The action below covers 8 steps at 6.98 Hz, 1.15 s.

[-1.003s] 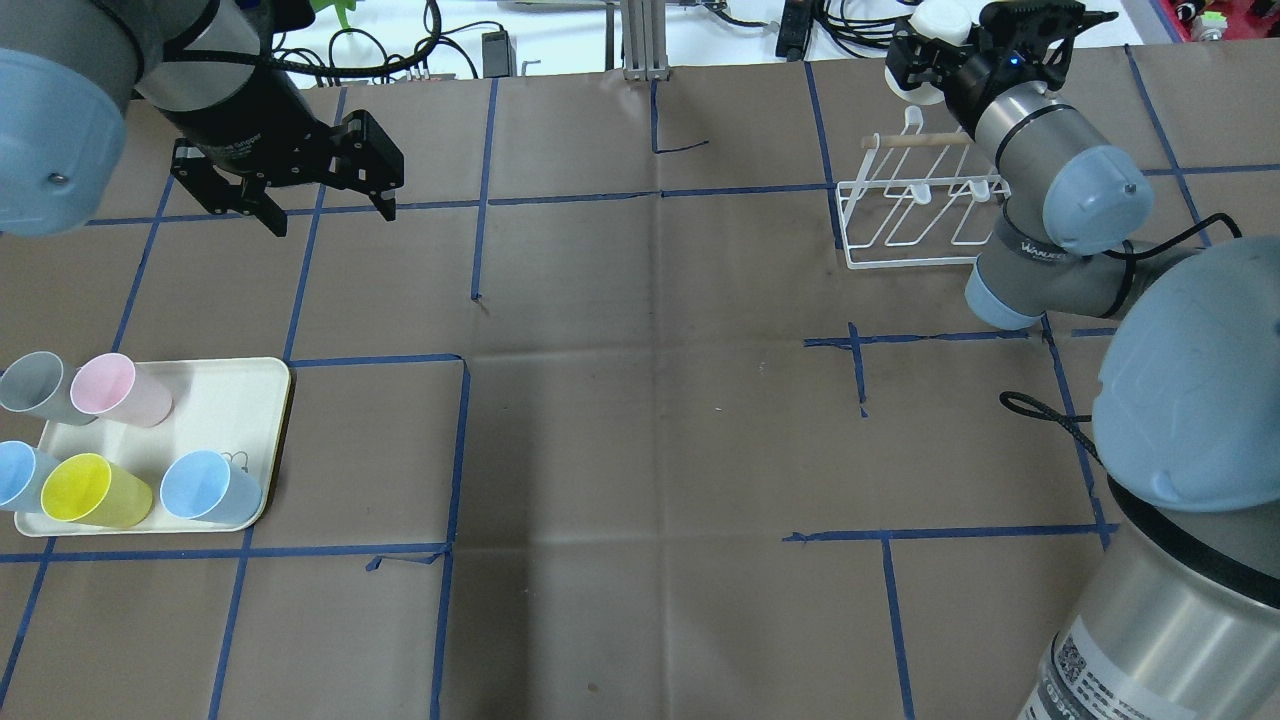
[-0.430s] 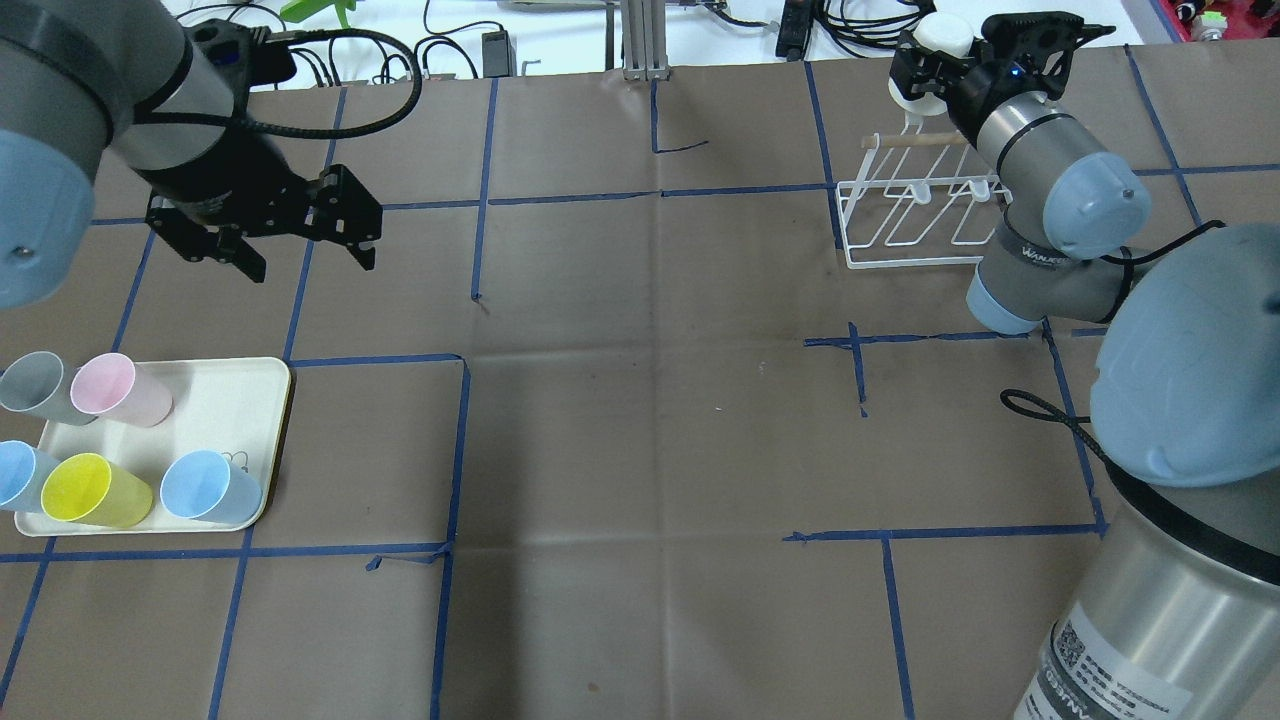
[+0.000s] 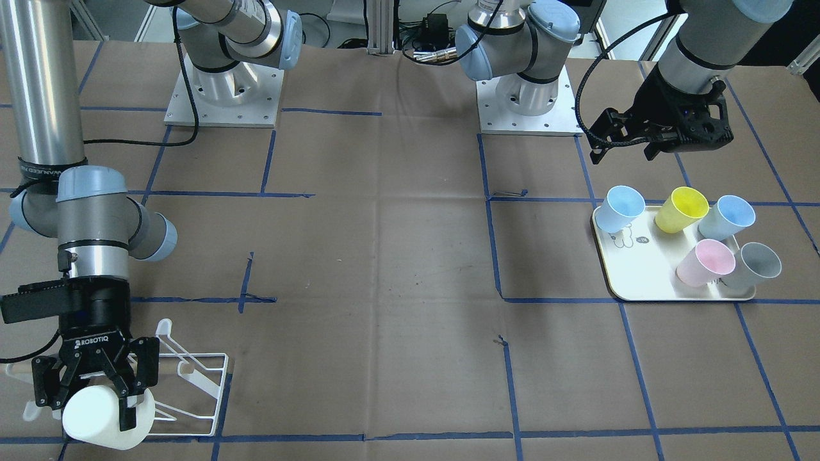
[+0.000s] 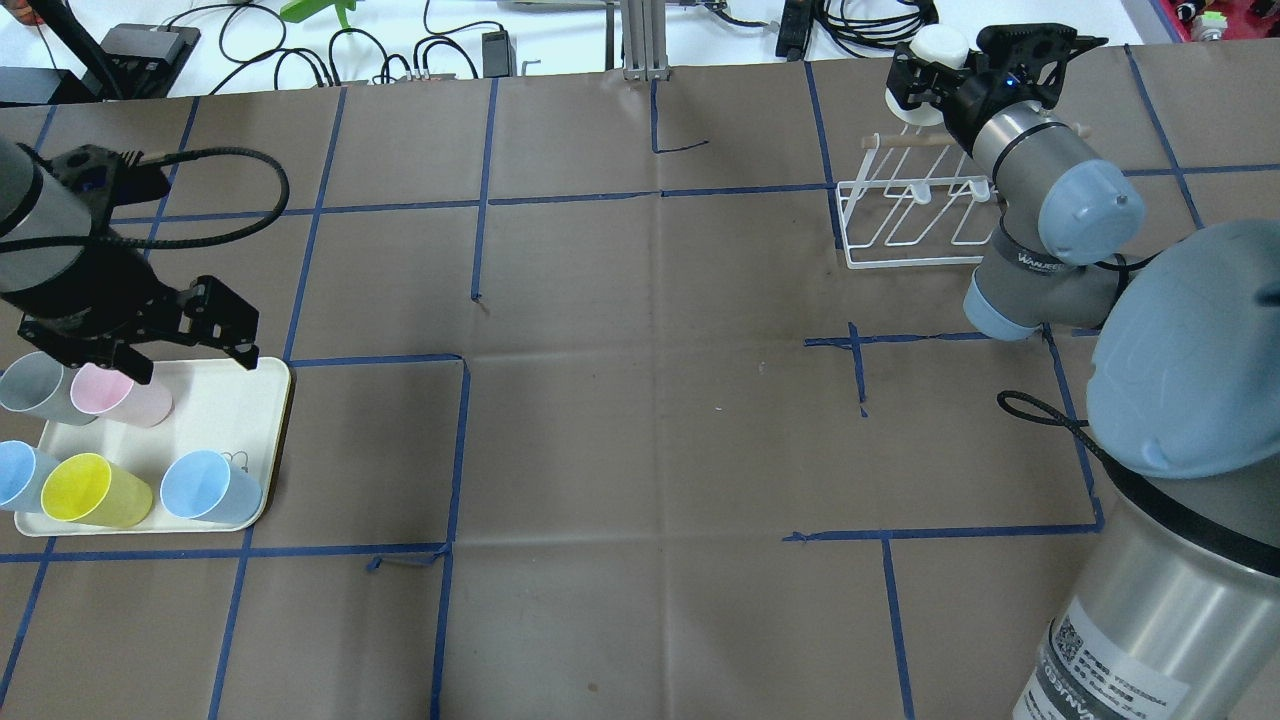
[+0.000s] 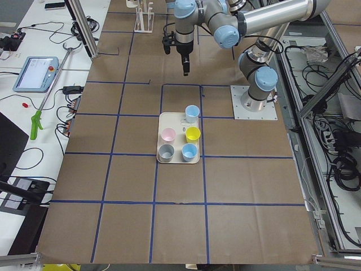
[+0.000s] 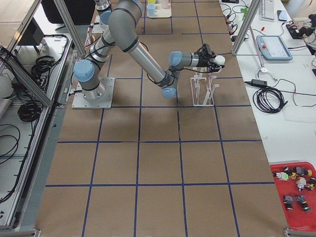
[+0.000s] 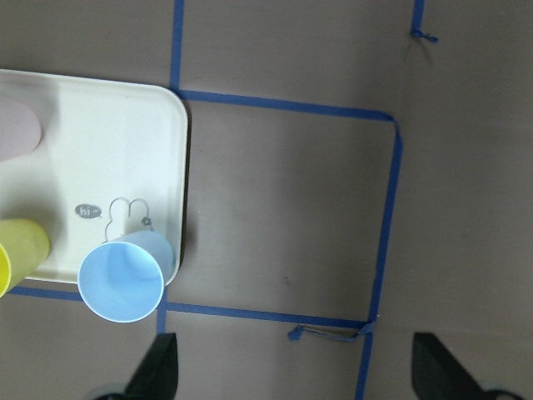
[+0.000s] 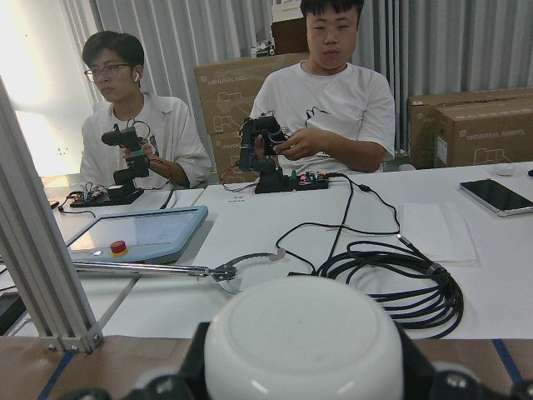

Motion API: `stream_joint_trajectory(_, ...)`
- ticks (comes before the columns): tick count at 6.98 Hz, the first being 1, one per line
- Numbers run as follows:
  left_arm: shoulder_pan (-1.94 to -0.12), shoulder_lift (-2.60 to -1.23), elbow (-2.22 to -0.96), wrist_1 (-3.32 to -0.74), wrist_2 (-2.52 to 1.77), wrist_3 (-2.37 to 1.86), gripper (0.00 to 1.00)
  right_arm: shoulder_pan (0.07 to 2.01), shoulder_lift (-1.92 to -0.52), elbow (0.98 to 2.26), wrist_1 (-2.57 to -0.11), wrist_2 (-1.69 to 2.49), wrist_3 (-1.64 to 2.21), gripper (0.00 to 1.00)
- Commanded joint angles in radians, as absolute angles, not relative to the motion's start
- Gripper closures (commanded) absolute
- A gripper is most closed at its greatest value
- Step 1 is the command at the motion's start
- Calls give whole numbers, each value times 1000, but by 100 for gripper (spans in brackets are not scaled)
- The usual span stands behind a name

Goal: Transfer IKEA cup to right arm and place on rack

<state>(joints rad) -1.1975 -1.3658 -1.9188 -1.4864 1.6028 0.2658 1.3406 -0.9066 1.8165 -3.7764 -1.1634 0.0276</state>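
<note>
My right gripper (image 4: 945, 72) is shut on a white IKEA cup (image 4: 937, 48) and holds it over the far end of the white wire rack (image 4: 900, 215), near its wooden dowel. The front view shows the cup (image 3: 102, 416) on its side between the fingers, by the rack (image 3: 205, 384). The cup fills the bottom of the right wrist view (image 8: 304, 342). I cannot tell whether it touches a prong. My left gripper (image 4: 190, 362) is open and empty, above the cream tray's (image 4: 225, 400) far edge.
On the tray stand a grey cup (image 4: 30, 385), a pink cup (image 4: 110, 392), a yellow cup (image 4: 90, 490) and two blue cups (image 4: 210, 487). Two operators sit beyond the far table edge, with cables there. Blue tape lines cross the brown table.
My left arm has swung from the far left of the table back toward the tray, gripper still open. My right gripper with the white cup has shifted slightly at the rack.
</note>
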Motion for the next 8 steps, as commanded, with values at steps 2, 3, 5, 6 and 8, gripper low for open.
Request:
stream_joint_trajectory(2, -1001, -1307, -2037, -1451, 1632, 487, 2, 1342, -900, 1841, -3790, -1164, 28, 61)
stream_joint_trajectory(3, -990, -1307, -2051, -1450, 1631, 500, 2, 1342, -893, 1841, -3790, -1163, 28, 61)
stream_joint_trajectory(5, -992, -1344, -2062, -1412, 1621, 502, 2, 1344, -891, 1839, -3789, -1157, 34, 25)
stream_joint_trajectory(6, -992, -1348, -2091, -1402, 1621, 511, 2, 1344, -891, 1835, -3789, -1155, 40, 1)
stream_joint_trajectory(8, -988, -1396, -2175, -1213, 1621, 563, 2, 1344, -893, 1830, -3787, -1157, 43, 0)
